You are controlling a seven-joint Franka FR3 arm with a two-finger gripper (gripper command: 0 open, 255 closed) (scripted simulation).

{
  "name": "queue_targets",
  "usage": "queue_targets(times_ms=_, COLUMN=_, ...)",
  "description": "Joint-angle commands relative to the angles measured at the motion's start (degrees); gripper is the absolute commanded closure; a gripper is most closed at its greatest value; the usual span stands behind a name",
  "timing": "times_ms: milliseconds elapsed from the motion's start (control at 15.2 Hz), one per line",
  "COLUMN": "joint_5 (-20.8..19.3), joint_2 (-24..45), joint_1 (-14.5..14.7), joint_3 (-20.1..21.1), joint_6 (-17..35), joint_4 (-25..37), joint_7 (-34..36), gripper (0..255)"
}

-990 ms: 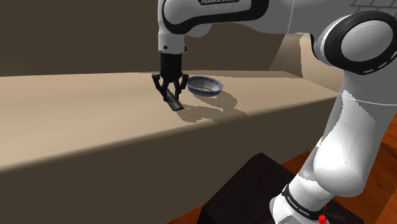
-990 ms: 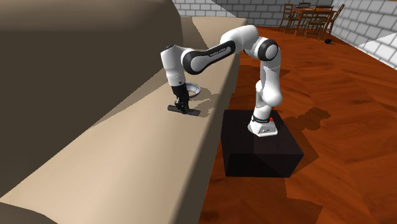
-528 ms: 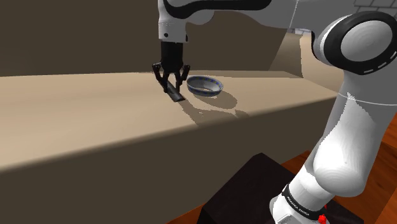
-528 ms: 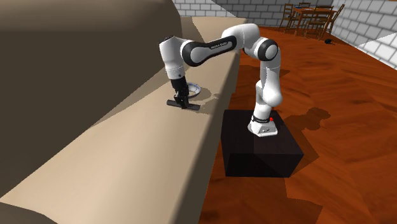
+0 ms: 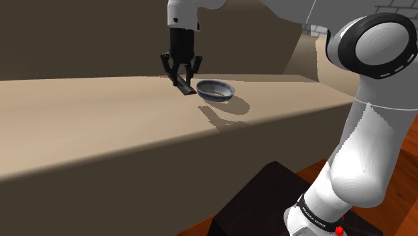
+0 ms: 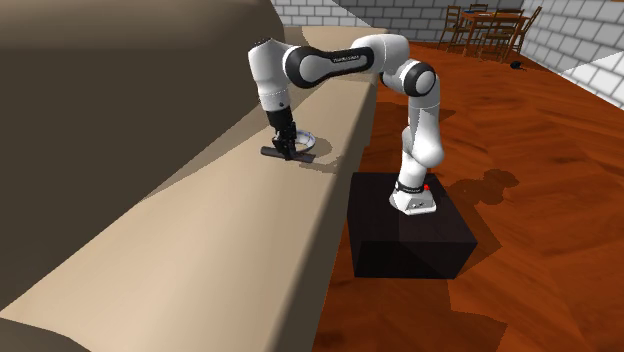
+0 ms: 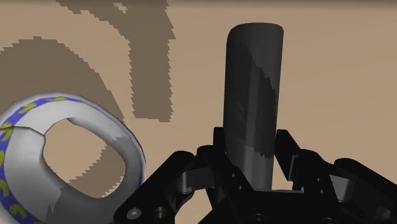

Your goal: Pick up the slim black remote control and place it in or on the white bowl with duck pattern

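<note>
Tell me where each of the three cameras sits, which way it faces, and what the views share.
Shoulder view: beside and slightly behind the black stand, looking down across the beige counter; the white arm rises at its right, the gripper hangs above the counter.
Second exterior view: high above the wooden floor, facing the counter's side obliquely; whole arm and stand show.
Wrist view: on the hand, looking down along the gripper; black fingers clasp the remote.
Shared: all three show remote and bowl.

Arm (image 6: pixel 335 64) stretched out, end effector (image 5: pixel 182 80) pointing down, clamped on remote (image 7: pixel 253 89)
</note>
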Motion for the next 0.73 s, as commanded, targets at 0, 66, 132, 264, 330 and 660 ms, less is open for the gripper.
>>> queue_targets(times_ms=0, joint_5=-0.1, joint_2=0.4, joint_1=0.1, joint_3=0.1, joint_6=-1.6, joint_4=2.0, joint_7=0.3, gripper=255)
queue_targets(times_ms=66, joint_5=-0.1, joint_2=0.6, joint_1=0.2, joint_3=0.1, joint_6=-2.5, joint_4=3.1, joint_7=0.4, gripper=255)
queue_targets(times_ms=132, joint_5=-0.2, joint_2=0.9, joint_1=0.2, joint_3=0.1, joint_6=-3.4, joint_4=4.3, joint_7=0.5, gripper=255)
queue_targets(times_ms=264, joint_5=-0.3, joint_2=1.5, joint_1=0.4, joint_3=0.1, joint_6=-5.2, joint_4=6.7, joint_7=0.8, gripper=255)
queue_targets(times_ms=330, joint_5=-0.4, joint_2=1.9, joint_1=0.5, joint_3=0.2, joint_6=-6.1, joint_4=8.0, joint_7=0.9, gripper=255)
queue_targets(times_ms=660, joint_5=-0.9, joint_2=4.1, joint_1=1.1, joint_3=0.3, joint_6=-11.1, joint_4=15.2, joint_7=1.7, gripper=255)
